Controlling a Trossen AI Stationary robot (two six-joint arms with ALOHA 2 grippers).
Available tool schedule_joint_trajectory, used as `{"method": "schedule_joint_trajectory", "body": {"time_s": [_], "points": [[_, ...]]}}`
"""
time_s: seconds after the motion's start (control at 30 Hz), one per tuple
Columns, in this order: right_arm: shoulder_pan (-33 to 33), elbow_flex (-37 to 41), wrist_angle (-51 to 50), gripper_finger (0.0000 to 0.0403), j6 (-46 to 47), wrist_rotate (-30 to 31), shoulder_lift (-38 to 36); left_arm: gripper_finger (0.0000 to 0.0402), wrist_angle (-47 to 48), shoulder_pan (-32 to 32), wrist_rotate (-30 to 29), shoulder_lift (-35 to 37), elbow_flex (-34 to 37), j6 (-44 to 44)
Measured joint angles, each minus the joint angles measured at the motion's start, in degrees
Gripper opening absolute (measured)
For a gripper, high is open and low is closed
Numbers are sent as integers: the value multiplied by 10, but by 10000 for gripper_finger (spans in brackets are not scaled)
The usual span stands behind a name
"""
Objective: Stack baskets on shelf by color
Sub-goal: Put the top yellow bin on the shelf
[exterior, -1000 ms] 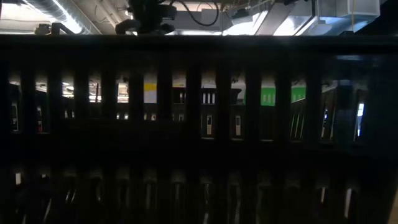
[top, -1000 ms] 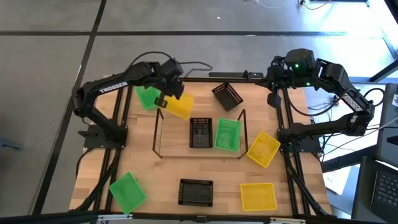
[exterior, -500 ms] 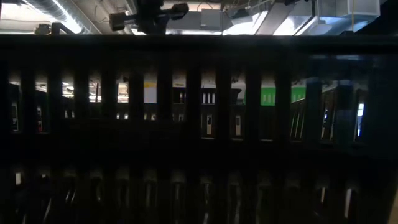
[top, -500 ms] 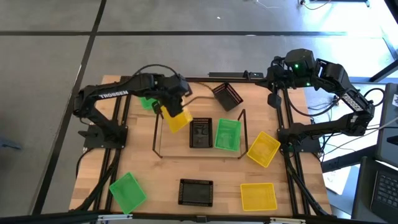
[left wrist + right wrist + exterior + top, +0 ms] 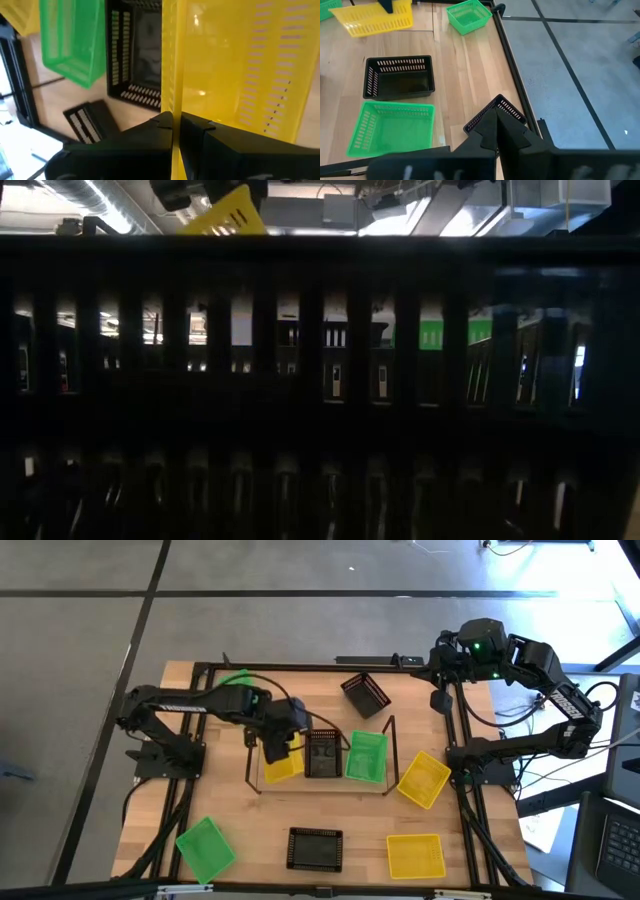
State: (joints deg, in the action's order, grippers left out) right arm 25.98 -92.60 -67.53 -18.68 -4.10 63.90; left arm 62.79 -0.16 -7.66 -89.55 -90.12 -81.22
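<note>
Both of our grippers are clenched: the left gripper [image 5: 172, 122] pinches the rim of a yellow basket [image 5: 282, 762], holding it over the left end of the shelf [image 5: 290, 783], just beside the black basket [image 5: 322, 753] and green basket [image 5: 366, 756] sitting on the board; our right gripper [image 5: 492, 125] waits, holding nothing, above the table's [image 5: 260, 830] far right corner
</note>
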Motion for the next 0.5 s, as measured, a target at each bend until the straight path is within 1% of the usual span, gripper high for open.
{"method": "schedule_joint_trajectory", "body": {"time_s": [0.1,0.3,0.4,0.5], "points": [[0,0,0,0,0,0,0,0,16,1,14,-14,2,12],[0,0,0,0,0,0,0,0,15,0,17,-32,1,15],[0,0,0,0,0,0,0,0,15,1,41,-43,1,23],[0,0,-1,0,0,-1,0,0,20,1,43,-52,2,26]]}}
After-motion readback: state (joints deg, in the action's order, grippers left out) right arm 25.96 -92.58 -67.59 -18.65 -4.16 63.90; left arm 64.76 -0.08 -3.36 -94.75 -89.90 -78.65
